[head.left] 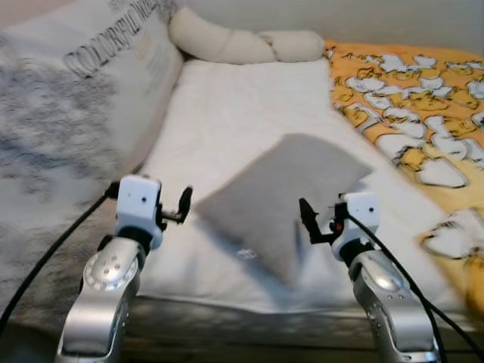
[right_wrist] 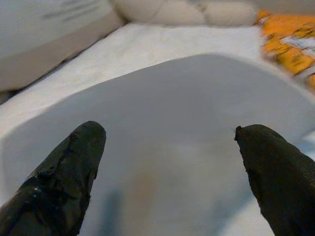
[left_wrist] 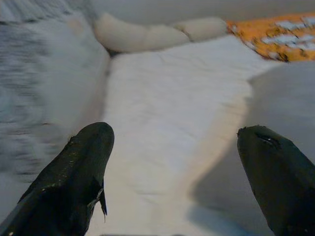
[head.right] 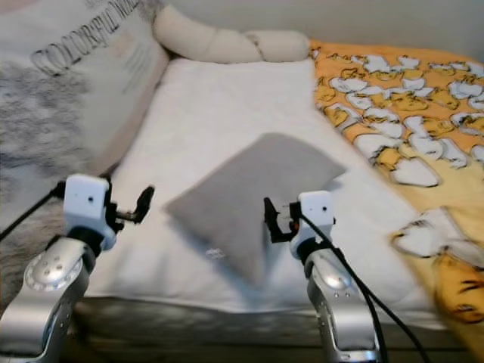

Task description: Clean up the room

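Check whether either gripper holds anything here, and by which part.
Nothing is held. Left gripper and right gripper are both open on either side of the grey pillow.

Bed (head.left: 227, 113) with white fuzzy cover, seen from its foot end. Grey pillow (head.left: 280, 200) lies flat on the white cover near the front edge, one corner pointing to the foot, small tag on its near side. Long cream bolster (head.left: 242, 44) lies across the head end, against the wall. Orange duck-print blanket (head.left: 412, 113) covers the right side of the bed, its edge meeting the white cover, close to the pillow's right corner. Big white cushion (head.left: 83, 106) with dark lettering leans along the left side, resting on the cover's edge.
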`<state>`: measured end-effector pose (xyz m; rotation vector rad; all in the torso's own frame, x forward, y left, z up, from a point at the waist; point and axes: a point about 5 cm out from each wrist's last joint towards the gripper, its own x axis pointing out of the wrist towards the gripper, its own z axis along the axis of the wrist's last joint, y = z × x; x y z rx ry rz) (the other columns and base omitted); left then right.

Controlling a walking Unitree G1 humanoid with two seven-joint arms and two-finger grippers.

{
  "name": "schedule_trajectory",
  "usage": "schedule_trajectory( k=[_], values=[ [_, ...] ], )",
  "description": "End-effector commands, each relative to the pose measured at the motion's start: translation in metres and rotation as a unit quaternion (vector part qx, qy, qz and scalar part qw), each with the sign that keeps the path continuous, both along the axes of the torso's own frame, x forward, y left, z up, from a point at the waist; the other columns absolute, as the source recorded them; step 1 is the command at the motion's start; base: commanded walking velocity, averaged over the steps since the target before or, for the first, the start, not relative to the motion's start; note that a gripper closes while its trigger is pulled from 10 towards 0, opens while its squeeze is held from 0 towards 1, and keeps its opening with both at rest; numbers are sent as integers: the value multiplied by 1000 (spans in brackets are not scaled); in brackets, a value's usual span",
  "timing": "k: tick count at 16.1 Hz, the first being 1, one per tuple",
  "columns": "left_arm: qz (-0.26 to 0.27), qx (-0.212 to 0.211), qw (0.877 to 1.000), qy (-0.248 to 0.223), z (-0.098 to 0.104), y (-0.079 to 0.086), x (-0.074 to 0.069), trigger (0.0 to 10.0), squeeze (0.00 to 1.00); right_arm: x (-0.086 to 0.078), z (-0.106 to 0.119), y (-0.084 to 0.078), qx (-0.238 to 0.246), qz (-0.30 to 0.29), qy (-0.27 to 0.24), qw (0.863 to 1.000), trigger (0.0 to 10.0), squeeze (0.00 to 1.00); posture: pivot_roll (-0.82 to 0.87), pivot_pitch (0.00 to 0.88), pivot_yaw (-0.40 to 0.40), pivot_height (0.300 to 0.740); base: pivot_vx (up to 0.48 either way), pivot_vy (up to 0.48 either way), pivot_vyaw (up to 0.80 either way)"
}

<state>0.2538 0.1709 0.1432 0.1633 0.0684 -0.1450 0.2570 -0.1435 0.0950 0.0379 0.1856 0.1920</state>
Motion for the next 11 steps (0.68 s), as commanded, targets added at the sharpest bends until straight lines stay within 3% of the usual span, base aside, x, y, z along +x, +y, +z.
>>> schedule_trajectory(
  k=[1,3,5,6,11],
  values=[
    [9,13,1000,-2,2,5,-1,10000,0,3,5,4,3,7,-7,1000,10000,0,-9,0,-5,740,0,-480,0],
    [2,20,1000,8,-2,4,-2,10000,0,3,5,4,7,5,-5,1000,10000,0,-10,0,-5,740,0,-480,0],
    [1,18,1000,9,-3,4,-3,10000,0,2,5,4,10,4,-3,1000,10000,0,-10,0,-5,740,0,0,0],
    [4,-5,1000,11,-2,4,-3,10000,0,2,4,3,12,2,-1,1000,10000,0,-9,0,-5,740,0,0,0],
    [-6,15,1000,-5,1,4,-2,10000,0,2,5,4,18,4,3,1000,10000,0,-15,0,-2,740,0,0,0]
  ],
)
